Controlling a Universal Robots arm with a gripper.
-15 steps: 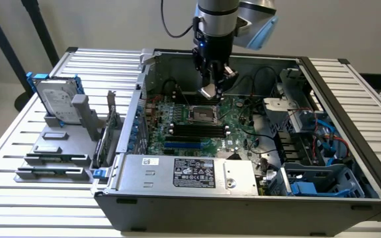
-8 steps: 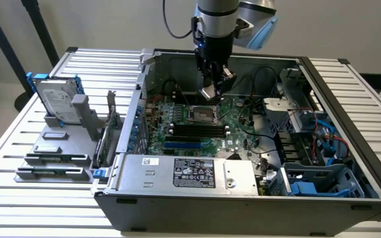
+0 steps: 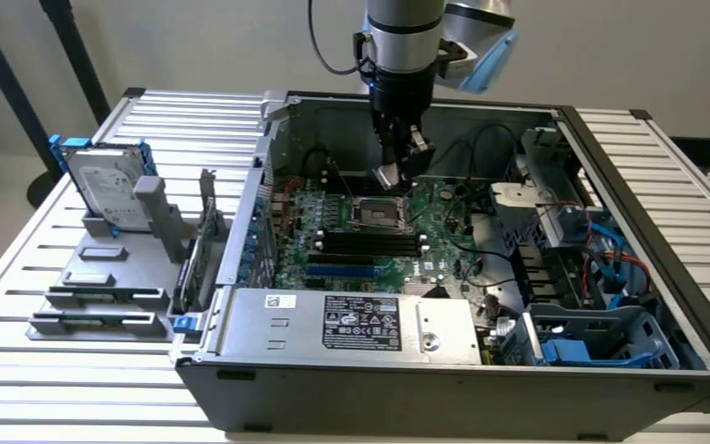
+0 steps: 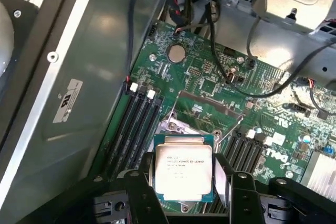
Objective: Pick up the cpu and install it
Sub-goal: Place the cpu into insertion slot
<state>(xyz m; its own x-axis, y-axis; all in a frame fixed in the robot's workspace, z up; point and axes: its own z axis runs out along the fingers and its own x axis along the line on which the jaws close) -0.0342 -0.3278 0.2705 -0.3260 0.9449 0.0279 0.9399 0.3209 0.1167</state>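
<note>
Pale slatted counter (image 3: 34, 370) is carrying an open computer case (image 3: 454, 388). Inside, the tool (image 3: 388, 178) is gripping the cpu (image 4: 184, 167) by opposite edges, hovering above the socket (image 3: 377, 215) on the motherboard (image 4: 210, 85). Light, stiff and slick-topped, the chip is probably fragile underneath, so edge holds are suiting it.
</note>
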